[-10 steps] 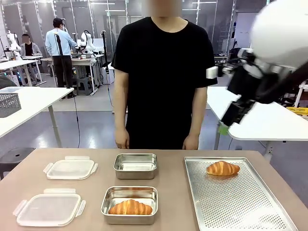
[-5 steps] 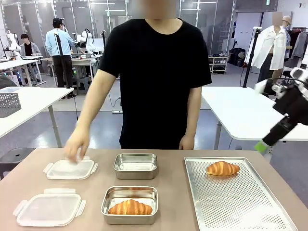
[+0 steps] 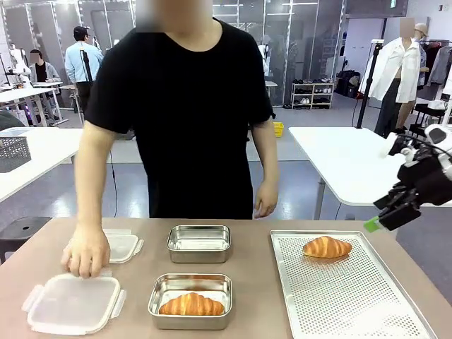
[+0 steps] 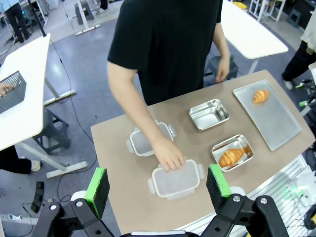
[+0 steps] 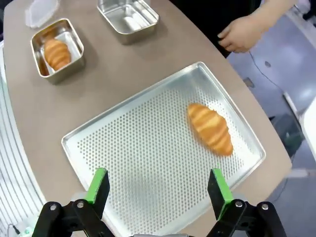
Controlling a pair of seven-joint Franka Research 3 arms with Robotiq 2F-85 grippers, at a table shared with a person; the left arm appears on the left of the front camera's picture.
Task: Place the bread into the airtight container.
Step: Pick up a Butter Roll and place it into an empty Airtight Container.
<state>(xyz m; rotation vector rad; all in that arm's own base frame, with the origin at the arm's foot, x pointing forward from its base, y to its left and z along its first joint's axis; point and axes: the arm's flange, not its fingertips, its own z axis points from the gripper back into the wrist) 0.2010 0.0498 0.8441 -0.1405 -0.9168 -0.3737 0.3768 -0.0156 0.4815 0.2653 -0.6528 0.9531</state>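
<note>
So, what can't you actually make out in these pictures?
Front view: the person's hand covers the left part of the far lid and some of the near lid's far edge.
Front view: the tray's near end is cut off by the bottom edge.
Right wrist view: a clear lid is cut by the top edge; which lid, I cannot tell.
Front view: the near container's front wall hides the croissant's underside.
</note>
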